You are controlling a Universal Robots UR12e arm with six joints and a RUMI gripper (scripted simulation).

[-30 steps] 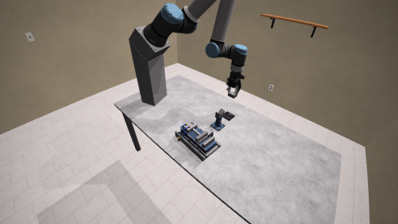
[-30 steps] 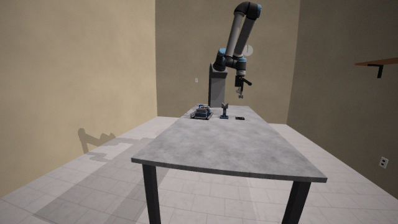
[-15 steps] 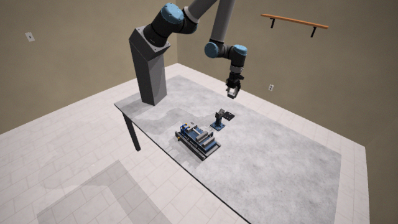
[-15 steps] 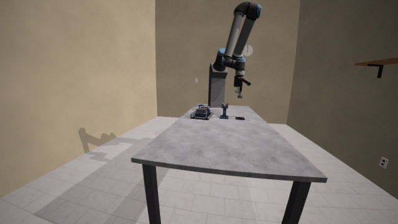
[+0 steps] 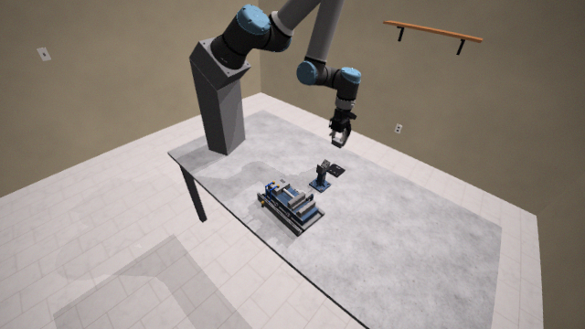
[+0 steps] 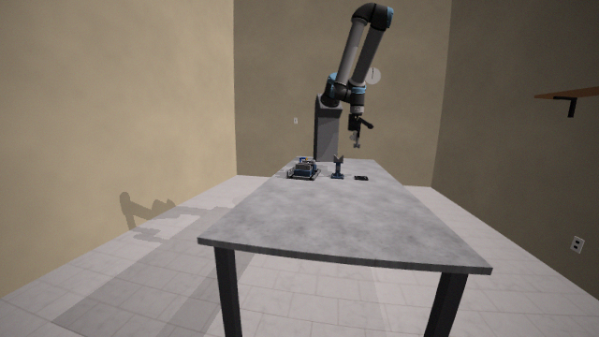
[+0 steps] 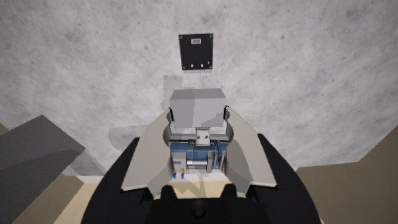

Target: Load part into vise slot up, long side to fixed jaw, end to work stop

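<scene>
Block hangs above the table, gripped by our tool; we judge it stiff, fairly heavy, perhaps slippery, best held across opposite sides, near its middle.

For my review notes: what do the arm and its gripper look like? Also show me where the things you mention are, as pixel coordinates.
The robot arm [image 5: 324, 38] [image 6: 367, 53] has grey tubular links, black joints and light-blue round caps. The black-bodied two-jaw gripper [image 5: 339, 140] [image 6: 357, 144] [image 7: 198, 107] has pale grey, angular, tapering fingers.

The tabletop is showing mottled grey; toward its eleven o'clock in the top view, the arm's joint caps are showing light blue.
</scene>
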